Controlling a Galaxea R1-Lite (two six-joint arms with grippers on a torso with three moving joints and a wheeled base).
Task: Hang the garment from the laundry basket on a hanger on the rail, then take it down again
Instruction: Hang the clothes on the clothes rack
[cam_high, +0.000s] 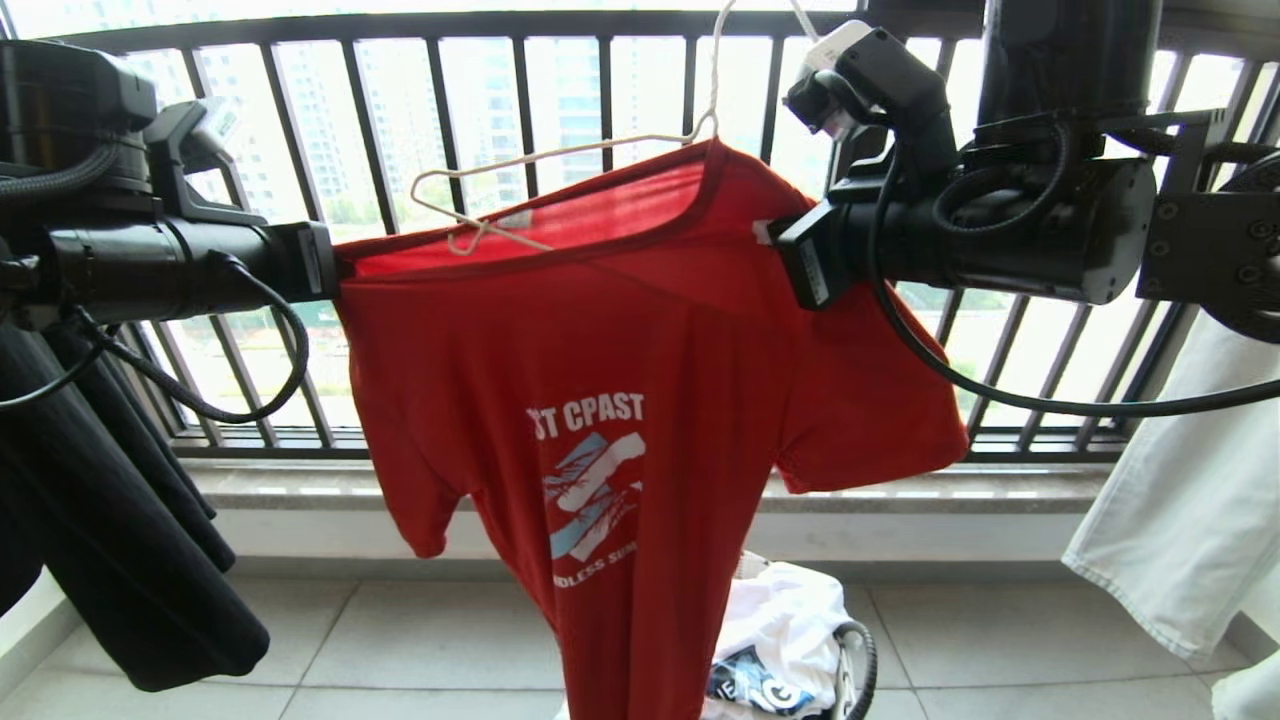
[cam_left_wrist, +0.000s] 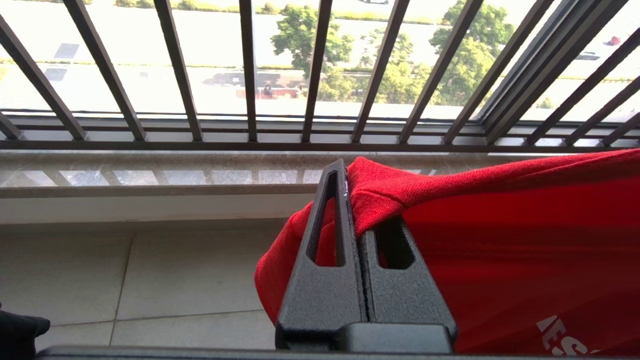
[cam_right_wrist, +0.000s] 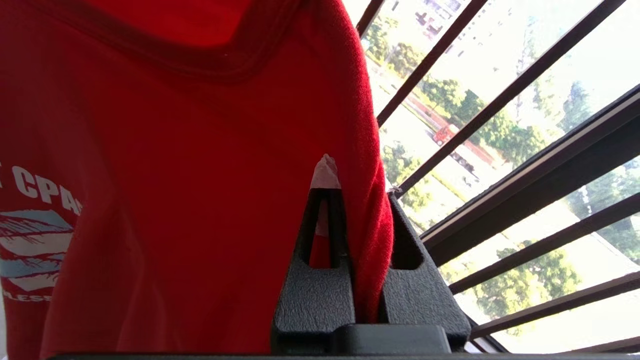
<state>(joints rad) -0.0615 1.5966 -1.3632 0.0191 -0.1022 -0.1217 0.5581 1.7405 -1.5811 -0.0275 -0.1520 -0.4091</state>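
The red garment (cam_high: 620, 330) hangs spread between my two grippers in front of the window. My left gripper (cam_high: 335, 265) is shut on its left shoulder (cam_left_wrist: 500, 240), the cloth bunched over the left gripper's fingertips (cam_left_wrist: 352, 190). My right gripper (cam_high: 775, 235) is shut on the right shoulder edge; a fold of the garment (cam_right_wrist: 175, 150) runs between the right gripper's fingers (cam_right_wrist: 360, 185). The cream wire hanger (cam_high: 600, 147) sits partly in the neck, its left end sticking out, its hook rising out of view. The laundry basket (cam_high: 865, 660) stands on the floor behind the hem. The rail is out of view.
A dark barred window railing (cam_high: 600, 25) and a stone sill (cam_high: 950, 485) run behind the shirt. A black garment (cam_high: 120, 520) hangs at the left and a pale one (cam_high: 1190, 500) at the right. A white printed garment (cam_high: 790, 620) lies in the basket.
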